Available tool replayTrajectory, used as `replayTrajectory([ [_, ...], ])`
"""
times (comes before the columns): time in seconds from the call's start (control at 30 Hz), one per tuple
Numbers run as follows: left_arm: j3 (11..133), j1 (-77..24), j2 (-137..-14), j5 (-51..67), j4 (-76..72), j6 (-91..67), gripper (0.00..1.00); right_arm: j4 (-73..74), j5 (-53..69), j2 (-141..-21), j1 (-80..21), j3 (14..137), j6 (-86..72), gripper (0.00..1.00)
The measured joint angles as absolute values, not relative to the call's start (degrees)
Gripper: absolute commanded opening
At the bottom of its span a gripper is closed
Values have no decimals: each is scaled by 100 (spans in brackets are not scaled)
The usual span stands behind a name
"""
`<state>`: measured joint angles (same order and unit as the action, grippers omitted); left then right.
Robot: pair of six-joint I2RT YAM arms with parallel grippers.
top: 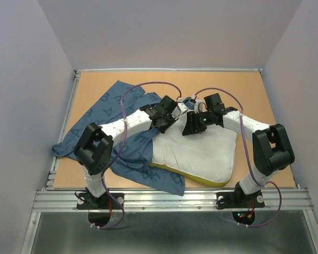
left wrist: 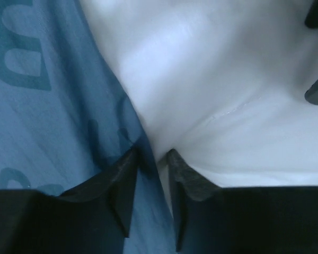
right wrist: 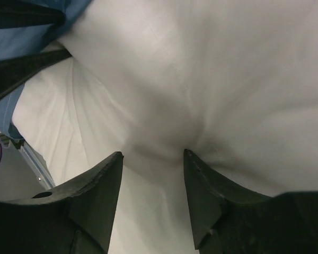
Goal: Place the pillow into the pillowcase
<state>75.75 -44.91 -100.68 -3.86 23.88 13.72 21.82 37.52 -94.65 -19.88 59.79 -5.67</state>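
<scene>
The white pillow (top: 204,151) lies at the centre right of the table, its yellow-green band (top: 193,180) along the near edge. The blue lettered pillowcase (top: 103,119) is spread to its left, with its near part under the pillow's left side. My left gripper (top: 167,119) is at the pillow's far left corner; in the left wrist view it (left wrist: 152,154) is closing, still partly open, over the edge where the blue pillowcase fabric (left wrist: 42,106) meets the pillow (left wrist: 212,69). My right gripper (top: 193,126) is close beside it; in the right wrist view it (right wrist: 153,153) is half open over the pillow fabric (right wrist: 201,79), still closing.
The wooden table (top: 254,90) has a raised rim, with grey walls on three sides. The two wrists are nearly touching over the pillow's far edge. The left gripper's fingers (right wrist: 21,69) show at the right wrist view's upper left. A metal rail (top: 169,198) runs along the near edge.
</scene>
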Motion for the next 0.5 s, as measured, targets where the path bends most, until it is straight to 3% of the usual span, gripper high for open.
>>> replayTrajectory([
  [0.13, 7922, -4495, -10307, -565, 2569, 1319, 18, 2029, 3793, -9485, -1986, 5898, -701, 43],
  [0.23, 8060, -4495, -10318, -620, 2707, 1345, 0, 1949, 3800, -9531, -1986, 5896, -784, 40],
  [0.5, 8713, -4630, -10315, 508, 3151, 1806, 0, 1750, 3957, -9824, -1986, 5898, -1074, 37],
])
